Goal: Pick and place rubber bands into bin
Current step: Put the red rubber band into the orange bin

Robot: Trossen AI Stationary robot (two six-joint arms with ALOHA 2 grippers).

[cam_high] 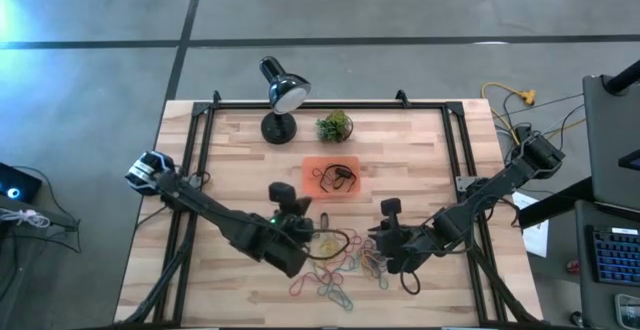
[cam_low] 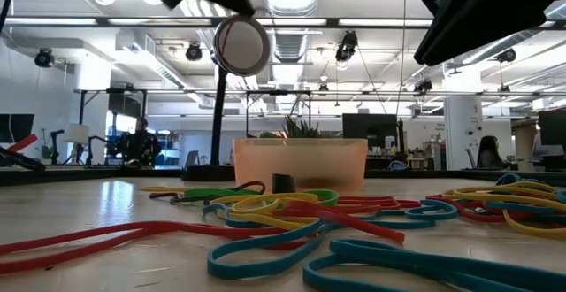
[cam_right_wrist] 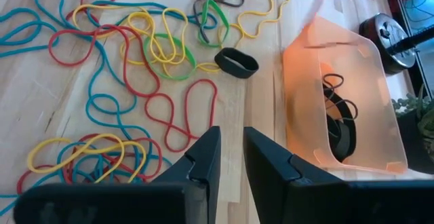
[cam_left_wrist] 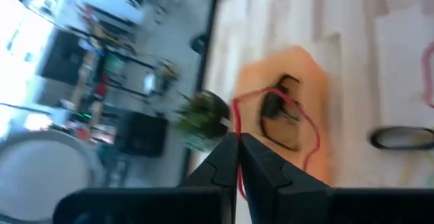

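Rubber bands (cam_high: 335, 265) sprawl across the wooden table (cam_high: 230, 150) at lower center, below the orange bin (cam_high: 333, 178). The left gripper (cam_left_wrist: 239, 157), blurred, pinches a red band (cam_left_wrist: 298, 108); the right gripper (cam_right_wrist: 230, 157) hangs narrowly parted, empty. An open office fills the background.

A black desk lamp (cam_high: 281, 98) stands at the table's (cam_high: 230, 160) twelve o'clock edge, a small green plant (cam_high: 334, 125) just beside it at three o'clock.
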